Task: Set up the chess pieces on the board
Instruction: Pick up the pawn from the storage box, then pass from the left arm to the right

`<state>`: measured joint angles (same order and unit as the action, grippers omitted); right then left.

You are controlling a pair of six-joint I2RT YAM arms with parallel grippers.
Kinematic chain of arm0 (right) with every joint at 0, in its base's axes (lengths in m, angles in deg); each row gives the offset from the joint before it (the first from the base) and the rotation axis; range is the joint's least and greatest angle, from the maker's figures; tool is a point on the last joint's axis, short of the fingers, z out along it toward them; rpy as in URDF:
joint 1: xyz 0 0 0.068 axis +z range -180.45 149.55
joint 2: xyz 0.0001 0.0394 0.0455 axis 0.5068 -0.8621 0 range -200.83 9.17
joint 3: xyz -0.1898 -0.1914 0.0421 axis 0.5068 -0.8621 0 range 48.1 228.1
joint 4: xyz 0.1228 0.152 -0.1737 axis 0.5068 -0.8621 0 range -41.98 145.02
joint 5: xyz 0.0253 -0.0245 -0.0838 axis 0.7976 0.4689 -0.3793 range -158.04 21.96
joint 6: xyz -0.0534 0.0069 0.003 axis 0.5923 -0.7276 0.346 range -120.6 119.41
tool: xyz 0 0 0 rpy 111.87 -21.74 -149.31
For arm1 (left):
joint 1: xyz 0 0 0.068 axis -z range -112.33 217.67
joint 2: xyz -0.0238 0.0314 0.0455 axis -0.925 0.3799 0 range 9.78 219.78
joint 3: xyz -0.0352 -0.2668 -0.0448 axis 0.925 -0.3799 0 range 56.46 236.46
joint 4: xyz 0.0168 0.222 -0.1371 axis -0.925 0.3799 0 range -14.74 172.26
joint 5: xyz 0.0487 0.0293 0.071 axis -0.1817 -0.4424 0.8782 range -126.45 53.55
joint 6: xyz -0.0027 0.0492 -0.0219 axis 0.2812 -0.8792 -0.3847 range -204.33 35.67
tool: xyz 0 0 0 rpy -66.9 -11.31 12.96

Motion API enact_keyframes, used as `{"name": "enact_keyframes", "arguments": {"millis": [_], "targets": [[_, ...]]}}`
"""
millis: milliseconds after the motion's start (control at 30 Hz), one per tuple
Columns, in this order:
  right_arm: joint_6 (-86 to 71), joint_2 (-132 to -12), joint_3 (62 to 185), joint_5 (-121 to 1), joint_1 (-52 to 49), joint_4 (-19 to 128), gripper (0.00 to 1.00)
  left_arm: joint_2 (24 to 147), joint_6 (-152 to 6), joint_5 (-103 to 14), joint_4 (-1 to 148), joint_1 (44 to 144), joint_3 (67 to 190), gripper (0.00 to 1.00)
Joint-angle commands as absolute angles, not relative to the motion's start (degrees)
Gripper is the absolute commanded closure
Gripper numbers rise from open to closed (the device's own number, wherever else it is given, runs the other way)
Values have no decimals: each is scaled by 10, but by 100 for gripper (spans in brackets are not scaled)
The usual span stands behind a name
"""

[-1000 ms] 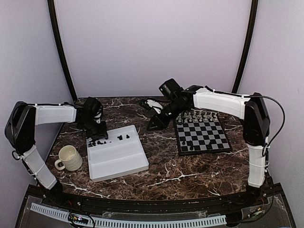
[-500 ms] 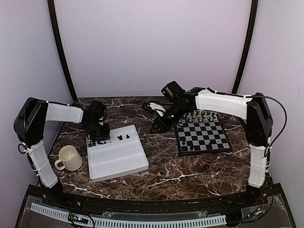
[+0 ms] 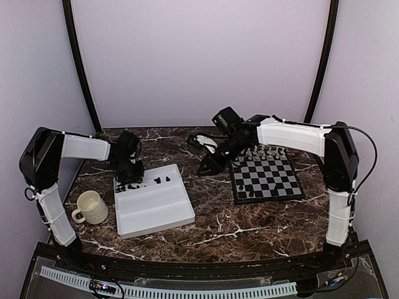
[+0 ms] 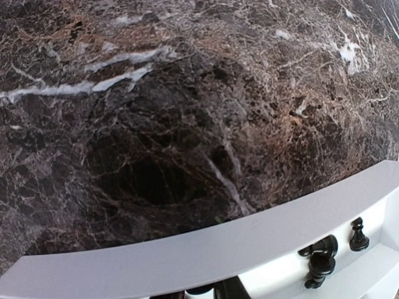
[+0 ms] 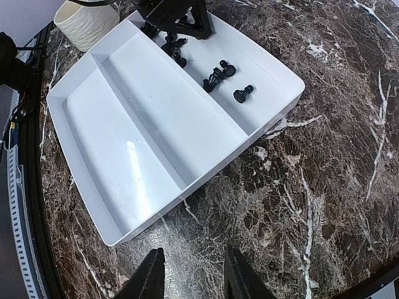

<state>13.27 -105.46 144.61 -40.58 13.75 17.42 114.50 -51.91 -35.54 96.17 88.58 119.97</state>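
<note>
The board (image 3: 282,176), checked black and silver-grey, lies at the right with white chess pieces (image 3: 259,151) on its far rows and a few black ones (image 3: 249,189) near its front. More black chess pieces (image 5: 218,71) lie in the far compartment of a white tray (image 3: 156,215). My left gripper (image 3: 129,177) reaches down into that compartment's left corner among black pieces (image 4: 321,260). Only its fingertips' edge shows in the left wrist view, so its grip is unclear. My right gripper (image 5: 194,277) hovers open and empty over the marble between tray (image 5: 143,149) and board.
A cream ribbed mug (image 3: 92,207) stands left of the tray, also seen as the mug (image 5: 87,22) in the right wrist view. The tray's two nearer compartments hold nothing. Dark marble table edge (image 3: 206,255) runs along the front.
The left arm has swung its elbow up and brought its gripper slightly further over the tray's far-left corner. The right gripper drifted a little right early on, then held still.
</note>
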Motion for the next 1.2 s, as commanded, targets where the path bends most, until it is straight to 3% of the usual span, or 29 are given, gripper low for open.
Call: {"name": "enact_keyframes", "arguments": {"millis": [0,267,567,900,1167], "targets": [[137,-1034,1449,-393,138,183,66,1104,-552,-378,1008,887,1168,87],[140,-1029,1466,-412,137,179,66,987,-672,-438,926,898,1135,94],[150,-1013,1478,-393,137,163,66,872,-744,-557,772,977,1101,94],[54,-1032,1542,-204,105,132,63,860,-848,-583,754,1056,1121,93],[-104,-1032,1487,-44,70,240,60,853,-939,-529,767,1109,1121,92]]}}
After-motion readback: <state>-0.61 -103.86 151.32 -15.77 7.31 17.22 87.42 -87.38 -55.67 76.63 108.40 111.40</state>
